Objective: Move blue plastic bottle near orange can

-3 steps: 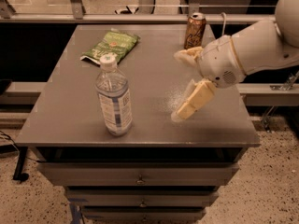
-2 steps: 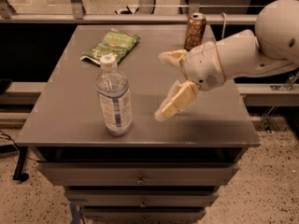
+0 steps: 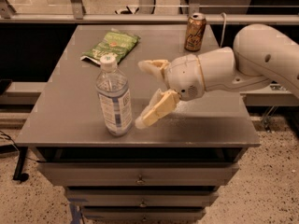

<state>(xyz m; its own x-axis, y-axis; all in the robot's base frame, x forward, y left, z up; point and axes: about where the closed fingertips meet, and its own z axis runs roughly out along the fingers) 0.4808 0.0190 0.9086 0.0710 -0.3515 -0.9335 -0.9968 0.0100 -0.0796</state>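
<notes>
Approach step. The gripper (image 3: 145, 94) hangs wide open and empty, one finger toward the back and one toward the front, above the table (image 3: 65, 115). The blue plastic bottle (image 3: 113, 101) stands upright just past its fingertips, not yet between them. The orange can (image 3: 195, 31) stands well back past the wrist, at the far edge. Next, by judgement: advance until the fingers straddle the bottle's body — then close gently, since a tall bottle tips easily.
</notes>
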